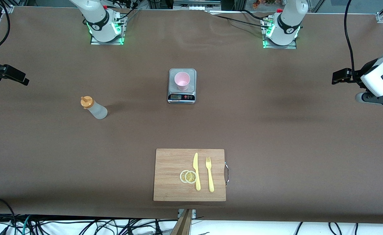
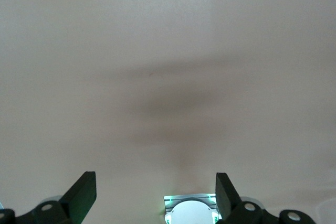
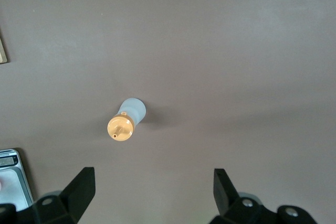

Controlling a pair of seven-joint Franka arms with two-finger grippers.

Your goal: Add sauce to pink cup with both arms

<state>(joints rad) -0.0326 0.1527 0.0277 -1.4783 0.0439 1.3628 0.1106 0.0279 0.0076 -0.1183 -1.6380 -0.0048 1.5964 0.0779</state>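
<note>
Taking the scale (image 1: 182, 85) as my landmark: nearer the front camera than it lies a wooden cutting board (image 1: 168, 173) carrying lemon slices (image 1: 188, 176), a knife (image 1: 196, 171) and a fork (image 1: 209, 174), presumably parked clear of the pouring zone. The pink cup (image 1: 182, 80) stands upright on the scale's platform, I judge so that added sauce can be weighed, and the sauce bottle (image 1: 93, 107) stands capped on the table well toward the right arm's end from the scale, slightly nearer the camera. I see the right gripper (image 3: 148, 192) spread wide, grasping nothing, up over the table above the bottle, and the left gripper (image 2: 156, 195) likewise released, waiting over bare table toward the left arm's end; this fits either pouring not yet made or the bottle set back down.
</note>
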